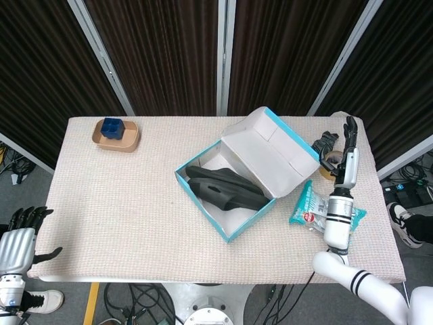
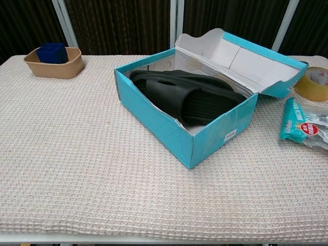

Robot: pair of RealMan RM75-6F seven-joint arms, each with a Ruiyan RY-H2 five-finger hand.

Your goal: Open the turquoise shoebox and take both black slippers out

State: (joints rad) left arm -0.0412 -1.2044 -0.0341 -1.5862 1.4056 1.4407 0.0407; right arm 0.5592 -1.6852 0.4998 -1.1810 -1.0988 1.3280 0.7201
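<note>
The turquoise shoebox [image 1: 200, 204] [image 2: 154, 127] stands open in the middle of the table. Its lid [image 1: 274, 157] [image 2: 247, 57] lies folded back to the right, white inside facing up. Two black slippers [image 1: 229, 189] [image 2: 193, 96] lie side by side inside. My right hand [image 1: 348, 153] is raised off the table to the right of the lid, fingers stretched out and apart, holding nothing. It does not show in the chest view. My left hand [image 1: 19, 238] hangs off the table's near left corner, empty.
A tan tray holding a blue cube [image 1: 116, 133] [image 2: 54, 60] sits at the far left. A snack bag [image 1: 312, 210] [image 2: 301, 126], a tape roll [image 2: 314, 84] and a dark cloth bundle [image 1: 325, 141] lie to the right of the box.
</note>
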